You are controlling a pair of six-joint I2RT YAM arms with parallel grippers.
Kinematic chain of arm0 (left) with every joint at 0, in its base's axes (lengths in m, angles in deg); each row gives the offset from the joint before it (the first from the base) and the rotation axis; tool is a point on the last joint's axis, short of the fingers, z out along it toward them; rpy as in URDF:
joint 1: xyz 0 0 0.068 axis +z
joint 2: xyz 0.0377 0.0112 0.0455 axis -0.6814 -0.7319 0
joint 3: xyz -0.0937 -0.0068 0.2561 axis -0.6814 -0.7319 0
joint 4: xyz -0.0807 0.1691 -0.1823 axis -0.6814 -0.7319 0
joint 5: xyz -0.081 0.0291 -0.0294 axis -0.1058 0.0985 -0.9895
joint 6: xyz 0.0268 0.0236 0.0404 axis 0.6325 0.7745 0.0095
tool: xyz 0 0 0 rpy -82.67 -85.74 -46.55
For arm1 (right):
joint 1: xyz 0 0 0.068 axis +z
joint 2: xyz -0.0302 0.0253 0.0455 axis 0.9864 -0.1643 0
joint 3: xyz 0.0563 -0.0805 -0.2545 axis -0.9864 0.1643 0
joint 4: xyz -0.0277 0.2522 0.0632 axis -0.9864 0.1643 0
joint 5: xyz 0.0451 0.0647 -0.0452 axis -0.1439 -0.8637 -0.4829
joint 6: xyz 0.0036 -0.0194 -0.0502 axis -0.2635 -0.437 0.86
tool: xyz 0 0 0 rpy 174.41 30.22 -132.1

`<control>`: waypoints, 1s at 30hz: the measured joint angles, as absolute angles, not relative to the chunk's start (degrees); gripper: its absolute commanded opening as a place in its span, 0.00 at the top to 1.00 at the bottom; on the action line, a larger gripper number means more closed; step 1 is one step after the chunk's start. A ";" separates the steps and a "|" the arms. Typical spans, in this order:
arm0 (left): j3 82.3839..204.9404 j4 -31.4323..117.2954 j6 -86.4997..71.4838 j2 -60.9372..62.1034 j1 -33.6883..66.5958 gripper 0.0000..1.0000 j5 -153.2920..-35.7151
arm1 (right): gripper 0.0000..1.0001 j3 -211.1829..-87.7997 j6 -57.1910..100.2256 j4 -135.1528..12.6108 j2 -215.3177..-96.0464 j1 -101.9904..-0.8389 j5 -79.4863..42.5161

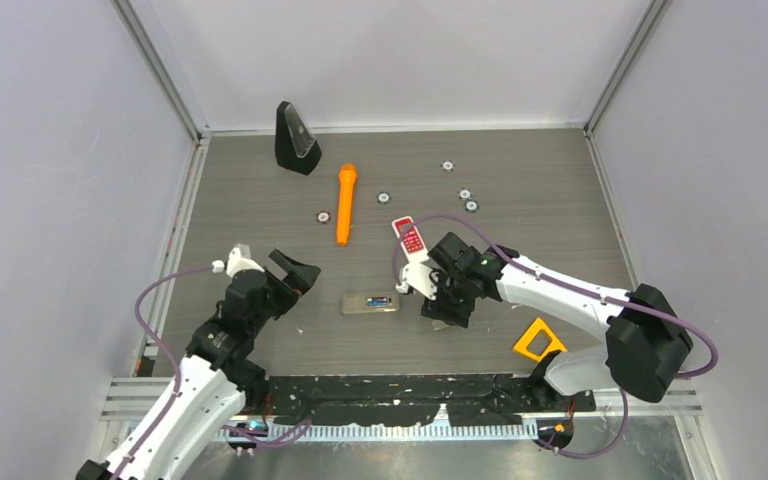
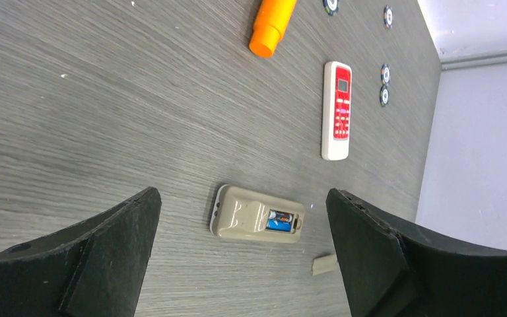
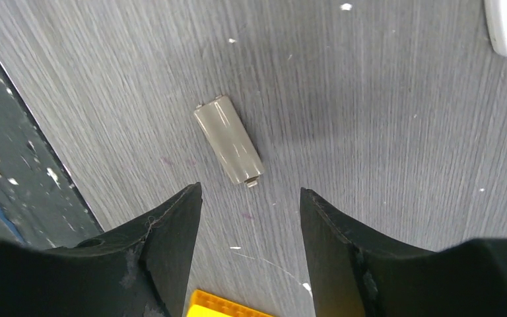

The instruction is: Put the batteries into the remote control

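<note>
A beige remote (image 1: 370, 303) lies back-up on the table with its battery bay uncovered; two batteries (image 2: 280, 220), one blue and one dark with a silvery end, sit inside it. It shows in the left wrist view (image 2: 254, 214) between and beyond my open, empty left gripper (image 2: 242, 195), which hovers to its left in the top view (image 1: 270, 266). The beige battery cover (image 3: 228, 140) lies loose on the table just ahead of my open, empty right gripper (image 3: 251, 198). The right gripper (image 1: 440, 305) is right of the remote.
A white-and-red remote (image 1: 412, 245) lies behind the right gripper. An orange cylinder (image 1: 345, 203), a black wedge-shaped object (image 1: 296, 140) and several small round discs (image 1: 465, 194) lie farther back. A yellow triangle (image 1: 538, 340) and a black taped strip (image 1: 410, 390) are near the front edge.
</note>
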State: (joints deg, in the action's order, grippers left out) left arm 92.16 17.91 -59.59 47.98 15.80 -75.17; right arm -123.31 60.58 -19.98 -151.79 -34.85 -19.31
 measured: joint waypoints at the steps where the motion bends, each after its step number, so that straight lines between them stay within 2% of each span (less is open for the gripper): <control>1: 92.14 18.35 -59.22 47.54 17.46 0.03 -76.90 | 0.38 -122.98 61.98 -19.98 -151.81 -34.74 -19.40; 6: 92.12 22.11 -56.99 42.91 23.10 0.03 -86.73 | 0.38 -122.70 68.14 -20.24 -154.41 -33.76 -19.55; 17: 92.12 27.79 -55.04 36.92 29.11 0.05 -96.57 | 0.41 -121.54 75.03 -22.58 -161.78 -31.53 -17.13; 27: 92.12 30.00 -53.88 34.23 31.62 0.05 -99.87 | 0.54 -121.56 75.79 -22.45 -162.02 -31.18 -17.19; 30: 92.12 30.17 -53.66 33.93 31.86 0.05 -100.39 | 0.62 -121.84 75.29 -22.10 -162.37 -30.70 -17.52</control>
